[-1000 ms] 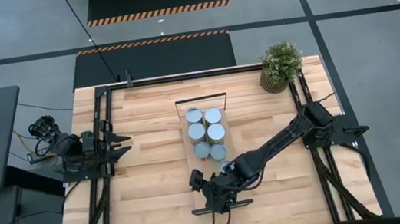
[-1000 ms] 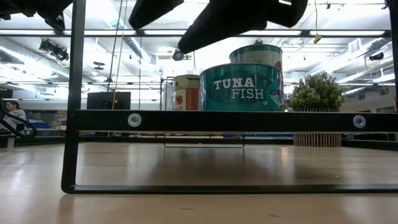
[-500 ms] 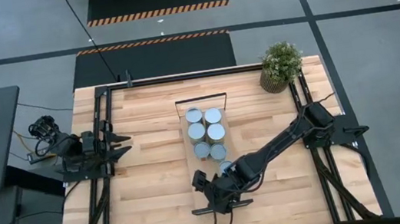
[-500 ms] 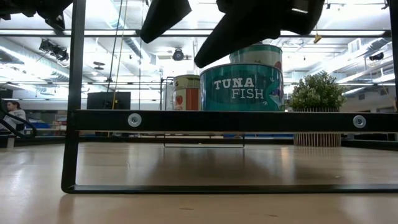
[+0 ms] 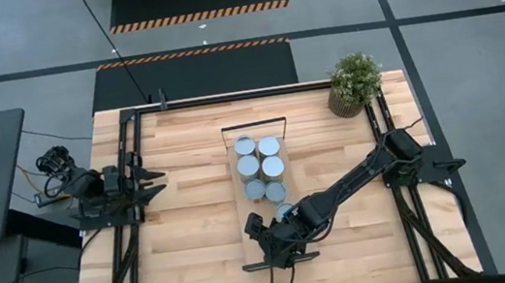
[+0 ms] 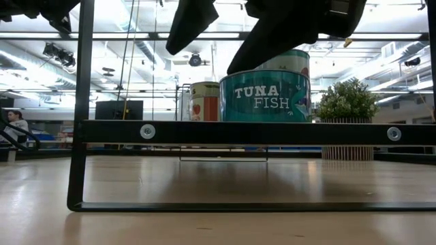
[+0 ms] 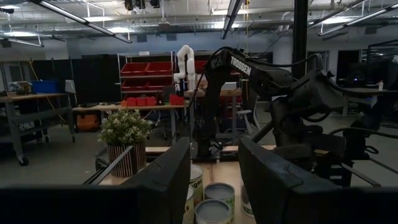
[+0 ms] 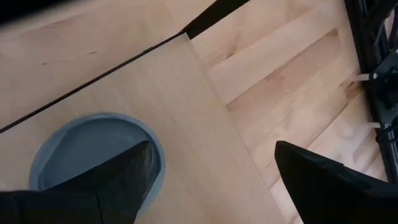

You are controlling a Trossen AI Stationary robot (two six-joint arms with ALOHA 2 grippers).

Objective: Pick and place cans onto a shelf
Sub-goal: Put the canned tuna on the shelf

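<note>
High view: the small silvery metal cans with pale blue-grey tops [image 5: 260, 167] stand on the long light-wood shelf [image 5: 250, 139], frame centre; right gripper [image 5: 261, 237] lower centre.
Low view: teal tuna can [image 6: 264, 95] on shelf.
Left wrist: left gripper [image 7: 214, 180] fingers slightly apart, empty.
Right wrist: fingers wide apart over one can top [image 8: 87, 146].

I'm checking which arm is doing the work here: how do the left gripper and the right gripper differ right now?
1. The right gripper reaches out over the near end of the shelf, beside the cans; the left gripper sits back at the table's left edge, away from them.
2. The right gripper's fingers are spread wide, with nothing between them; the left gripper's fingers stand closer together, also empty.

Both are dark two-finger grippers.
</note>
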